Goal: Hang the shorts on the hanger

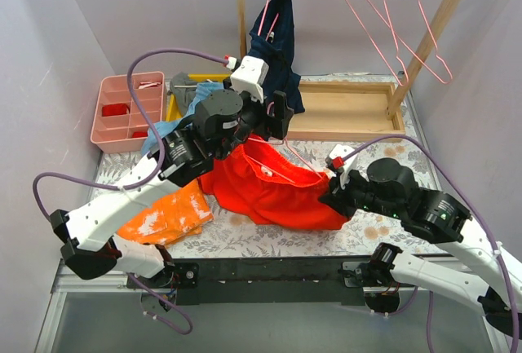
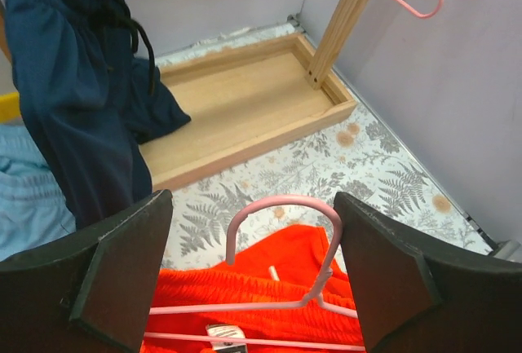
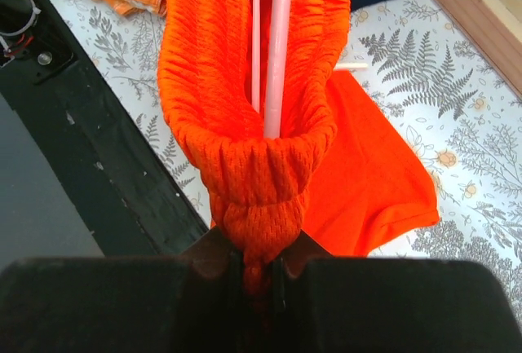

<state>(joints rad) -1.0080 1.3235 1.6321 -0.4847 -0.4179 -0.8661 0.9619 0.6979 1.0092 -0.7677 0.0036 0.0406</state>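
One hanger [image 2: 277, 200]: inside shorts [image 1: 277, 194] waistband
Left claw [image 2: 253, 200]: wide apart, hanger hook between, gripping nothing
Right claw [image 3: 263, 263]: pinched on shorts

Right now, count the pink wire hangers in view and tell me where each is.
4. One hanger sits inside the red-orange shorts; one holds the navy garment; two hang empty on the wooden rack, overlapping, so more may hide.

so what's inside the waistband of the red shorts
Two thin pink bars of the hanger run into the stretched waistband of the shorts. Where they end is hidden by bunched fabric pinched between the jaws of the right gripper.
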